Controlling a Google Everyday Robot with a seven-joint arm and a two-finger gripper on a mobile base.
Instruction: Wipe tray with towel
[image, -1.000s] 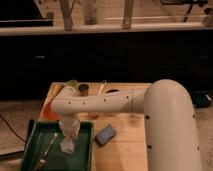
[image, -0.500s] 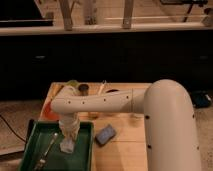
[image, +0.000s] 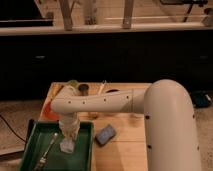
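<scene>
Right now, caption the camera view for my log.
Arm's jaws down in the green tray at the white towel, a metal utensil beside it.

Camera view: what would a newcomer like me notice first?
The bulky white robot arm fills the right side and reaches left across the wooden table. Its gripper points down into the green rectangular tray at lower left, over a small white towel, beside a metal utensil.

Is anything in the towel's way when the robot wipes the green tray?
Yes. A metal utensil lies in the tray, right beside the towel under the gripper, covering floor that the towel would need to wipe.
</scene>
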